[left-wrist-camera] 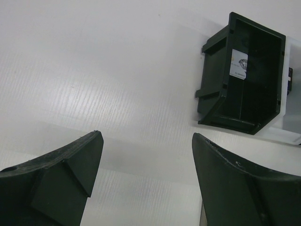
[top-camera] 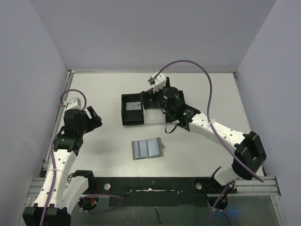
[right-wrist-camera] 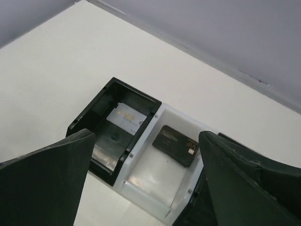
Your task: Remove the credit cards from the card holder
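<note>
Top view, card holder [top-camera: 147, 149]: lies open and flat on the table [top-camera: 202, 155], between the arm bases and the tray [top-camera: 124, 112], well apart from both grippers; whether its panels hold a card I cannot tell
Top view, right gripper [top-camera: 151, 100]: over the tray's middle
Left wrist view, left gripper [left-wrist-camera: 146, 139]: fingers wide, nothing between them, above bare table beside the black compartment [left-wrist-camera: 214, 75], where a pale credit card [left-wrist-camera: 239, 64] rests
Right wrist view, right gripper [right-wrist-camera: 146, 136]: jaws spread wide and empty above the tray; a dark card [right-wrist-camera: 175, 139] lies flat in the white compartment [right-wrist-camera: 150, 181]
Doing it well: lift the right gripper straight up, jaws wide, so no finger catches a tray wall; then approach the holder low at a pocket edge
</note>
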